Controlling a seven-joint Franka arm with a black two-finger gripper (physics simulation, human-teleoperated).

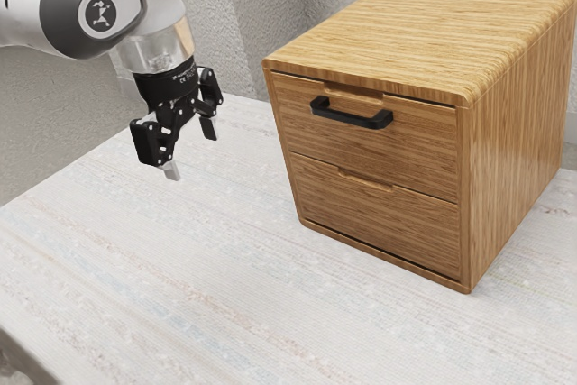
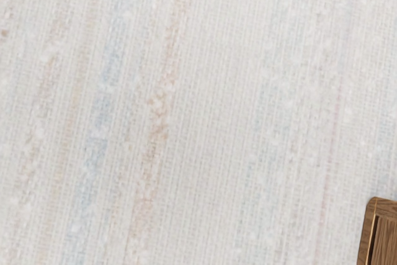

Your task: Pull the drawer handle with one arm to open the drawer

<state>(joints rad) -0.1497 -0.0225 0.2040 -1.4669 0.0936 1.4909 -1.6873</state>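
A wooden cabinet stands on the pale woven tabletop, toward the exterior view's right. It has two drawers, one above the other. The upper drawer carries a black bar handle near its top edge, and its front sits level with the front of the lower drawer – it looks shut.

The arm comes in from the exterior view's upper left, and its black hand hangs above the tabletop, pointing down and tilted a little. It is well apart from the cabinet, on the exterior view's left of the handle and roughly at the handle's height. The fingers stand apart with nothing between them, and they touch neither the handle nor the tabletop.

In the wrist view the tabletop lies under the hand – a white weave with faint blue and pinkish stripes – and one wooden corner of the cabinet shows at the edge. A grey wall rises behind the tabletop in the exterior view.
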